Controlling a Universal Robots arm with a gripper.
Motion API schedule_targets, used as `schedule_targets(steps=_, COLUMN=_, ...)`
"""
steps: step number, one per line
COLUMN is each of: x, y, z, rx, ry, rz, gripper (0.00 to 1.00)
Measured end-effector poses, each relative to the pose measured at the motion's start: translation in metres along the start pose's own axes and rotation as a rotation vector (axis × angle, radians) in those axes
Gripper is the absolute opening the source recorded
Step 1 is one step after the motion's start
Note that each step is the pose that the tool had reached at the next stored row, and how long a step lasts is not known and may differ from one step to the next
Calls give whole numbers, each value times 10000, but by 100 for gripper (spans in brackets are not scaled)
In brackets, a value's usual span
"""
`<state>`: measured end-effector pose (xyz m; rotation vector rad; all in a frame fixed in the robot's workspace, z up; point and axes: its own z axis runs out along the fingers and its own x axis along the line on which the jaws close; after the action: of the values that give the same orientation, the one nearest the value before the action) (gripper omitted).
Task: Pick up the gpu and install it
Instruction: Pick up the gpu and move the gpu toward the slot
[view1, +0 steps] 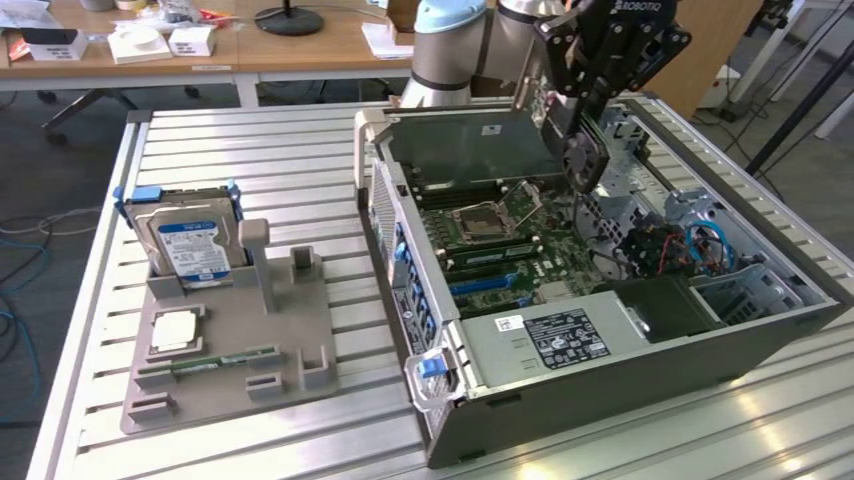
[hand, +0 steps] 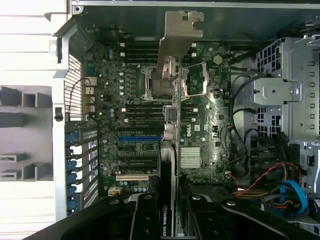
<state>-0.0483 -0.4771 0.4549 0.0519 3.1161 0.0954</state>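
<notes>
Slatted metal bench (view1: 240, 180) carries an open computer case (view1: 601, 400), and above its motherboard (hand: 210, 130) the gripper (view1: 585, 125) clamps one end of the graphics card (hand: 167, 170), whose long axis points down from the jaws, silver bracket (hand: 180, 35) uppermost.

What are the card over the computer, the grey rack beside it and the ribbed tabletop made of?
gpu: apparently dark circuit board, matte; its bracket is bare silvery sheet metal, folded at the end. Grey rack: probably plastic, given its dull, uniform, blocky shapes. Tabletop: likely aluminium, pale slotted profiles catching glare.
</notes>
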Motion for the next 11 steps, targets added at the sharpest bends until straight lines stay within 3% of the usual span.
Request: schedule_targets(steps=11, x=-254, y=8, z=6, rx=-25, ry=1, rz=-3, gripper=26)
